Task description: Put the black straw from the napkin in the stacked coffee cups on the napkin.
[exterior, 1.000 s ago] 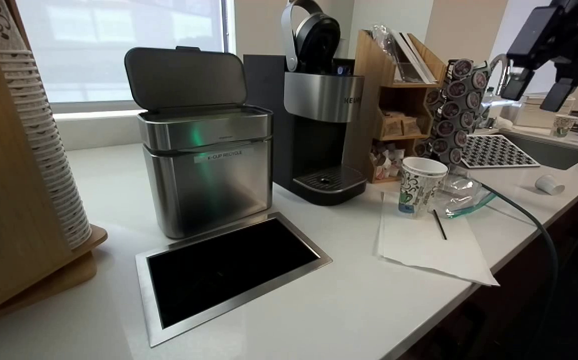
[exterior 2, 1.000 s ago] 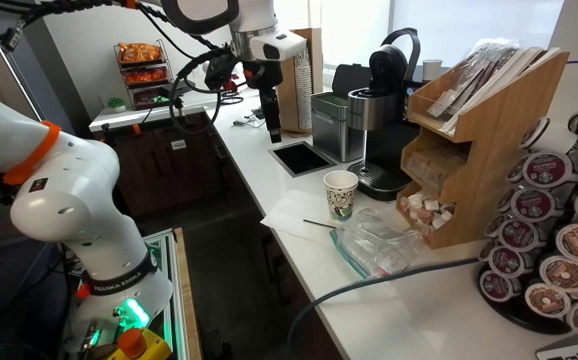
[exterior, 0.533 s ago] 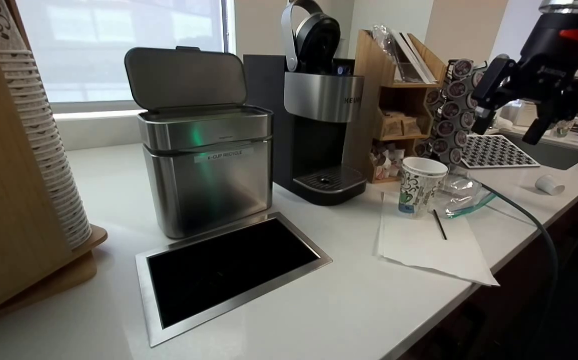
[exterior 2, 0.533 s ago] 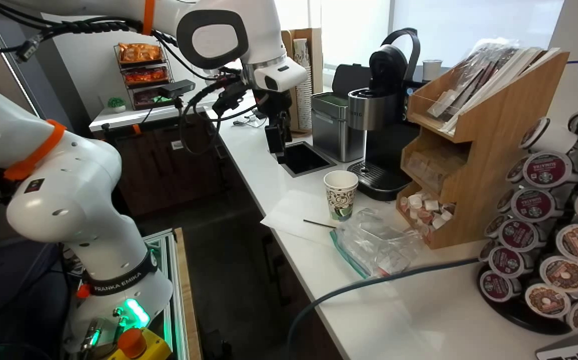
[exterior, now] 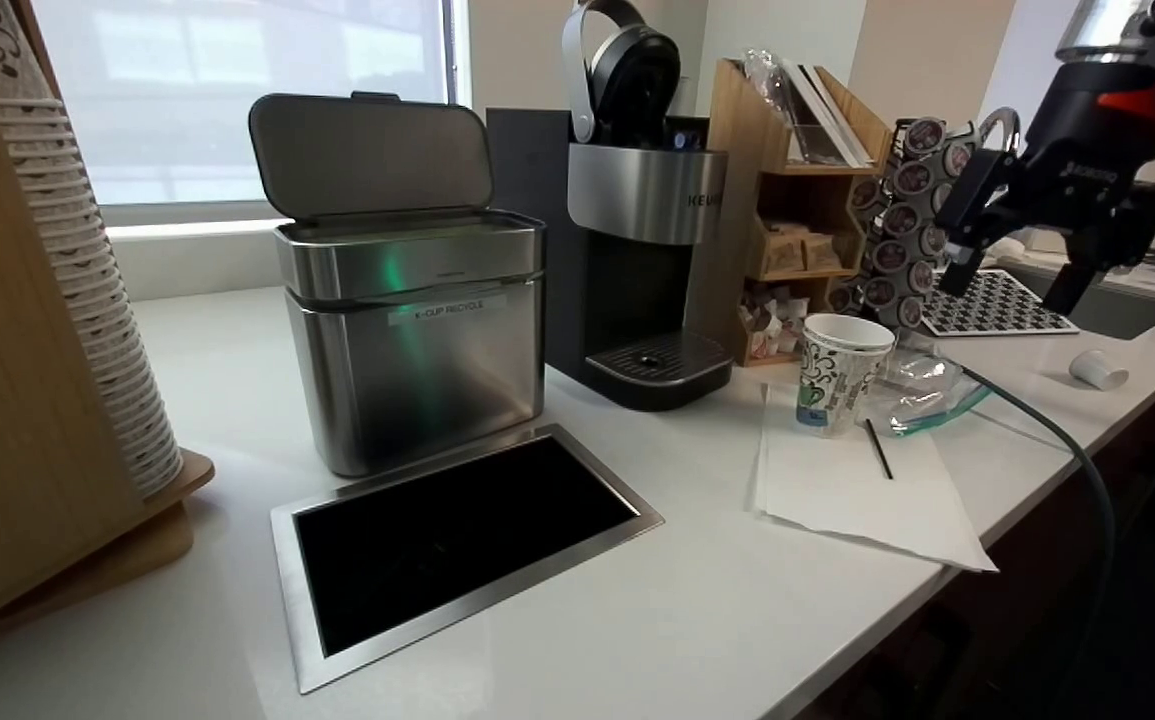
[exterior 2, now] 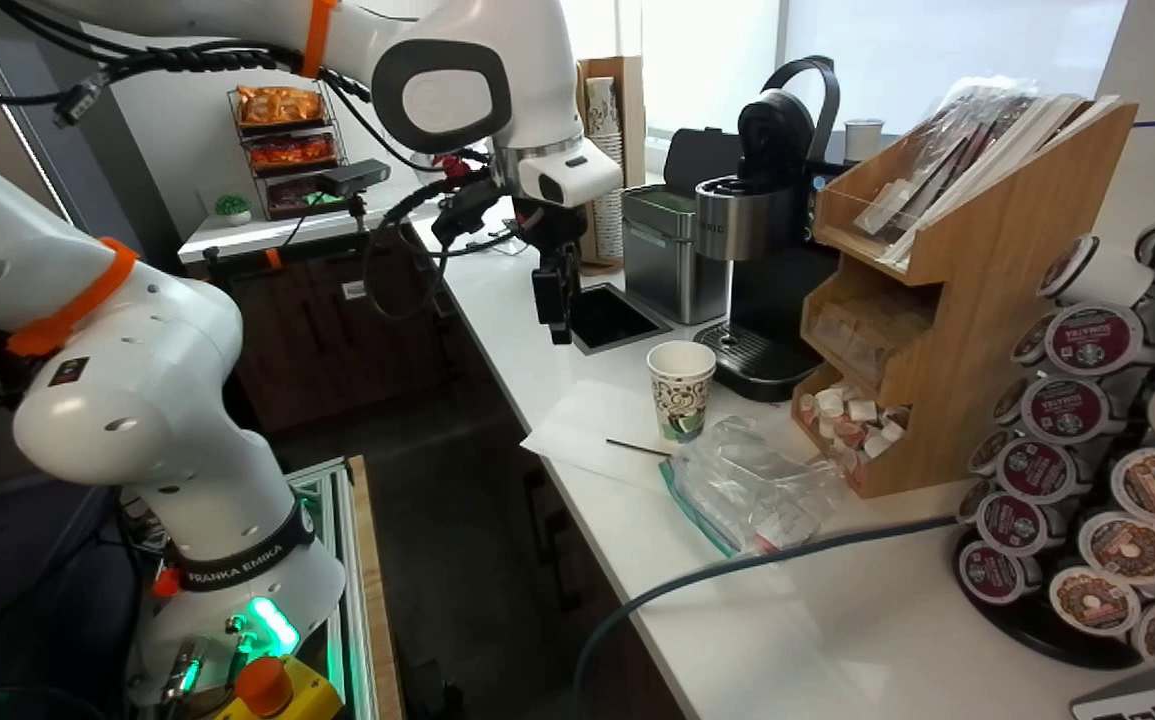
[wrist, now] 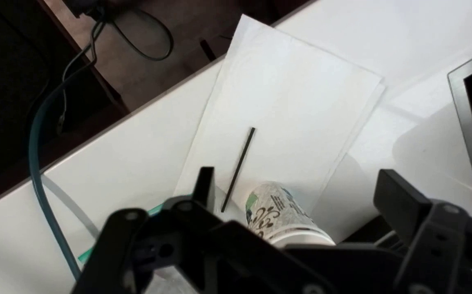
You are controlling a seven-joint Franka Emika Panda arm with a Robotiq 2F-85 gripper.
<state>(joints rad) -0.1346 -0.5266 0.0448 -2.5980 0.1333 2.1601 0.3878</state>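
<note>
The black straw [exterior: 879,450] lies flat on the white napkin [exterior: 862,510], close beside the stacked coffee cups [exterior: 832,385]. Those cups stand upright on the napkin's far part, white with a leafy print. In the wrist view the straw [wrist: 238,170] runs slantwise, its near end by the base of the cups [wrist: 274,206]. My gripper [wrist: 297,175] is open, nothing between its fingers, high above the counter and apart from cups and straw. An exterior view shows the gripper [exterior 2: 557,338] edge-on, above the counter. The cups' lower rim part is hidden behind the gripper in the wrist view.
A clear plastic bag [exterior 2: 747,480] lies right by the cups and the straw's end. Behind stand the coffee maker [exterior: 647,200], a wooden organizer [exterior 2: 997,330] and a pod rack [exterior 2: 1067,480]. A blue-green hose [exterior 2: 737,568] crosses the counter. The napkin's corner overhangs the counter edge.
My gripper has come down and swung closer over the counter, mostly in the first half second, then a little lower. Its jaws have stayed open. Straw, napkin and cups have not moved.
</note>
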